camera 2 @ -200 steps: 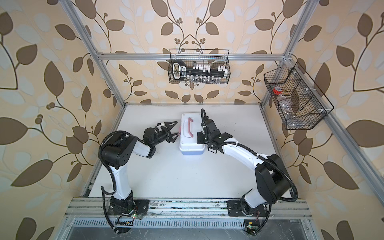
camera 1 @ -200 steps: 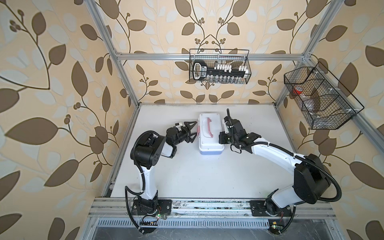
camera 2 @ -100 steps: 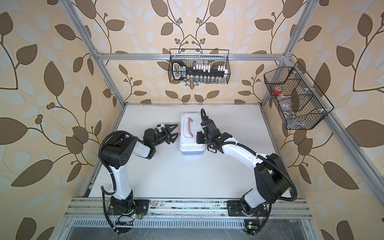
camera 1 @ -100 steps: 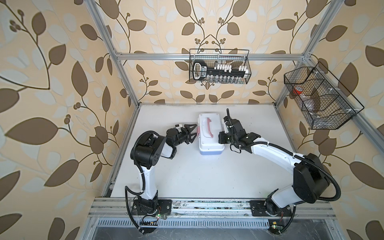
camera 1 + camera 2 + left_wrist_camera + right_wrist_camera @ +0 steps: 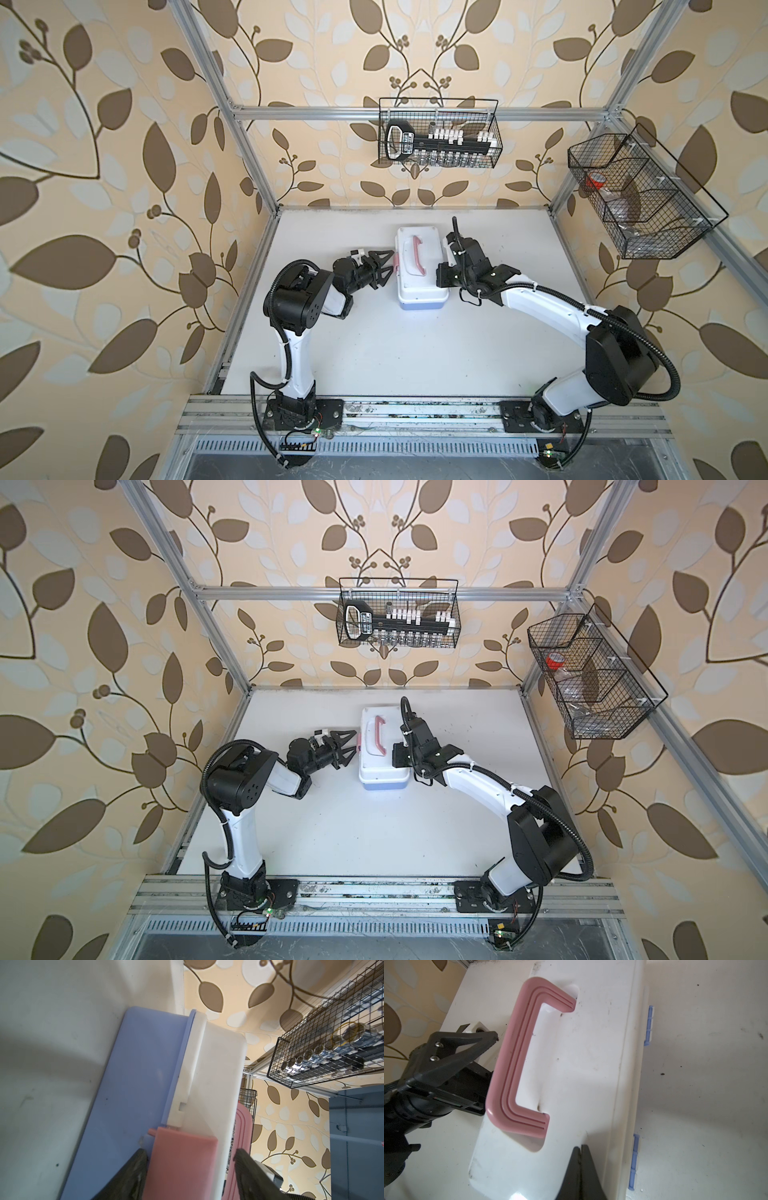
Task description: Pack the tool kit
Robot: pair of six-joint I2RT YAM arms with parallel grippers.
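The tool kit [image 5: 419,286] [image 5: 380,771] stands closed in the middle of the white table, its white lid [image 5: 581,1064] over a light blue base [image 5: 135,1084], with the pink handle [image 5: 508,1064] standing up on top. My left gripper [image 5: 390,262] [image 5: 191,1152] is at the kit's left side and is open. Its fingers straddle the pink latch [image 5: 176,1142]: one lies against the latch edge by the base, the other stands a little clear of the lid top. My right gripper [image 5: 580,1147] [image 5: 439,270] is shut and empty, tips resting on the lid near its right edge.
A black wire basket [image 5: 438,139] with a socket set hangs on the back wall. A second black wire basket [image 5: 640,195] on the right wall holds a red-capped item. Aluminium frame posts stand at the table's back corners.
The left jaws have narrowed around the latch. The right gripper and the kit have stayed put.
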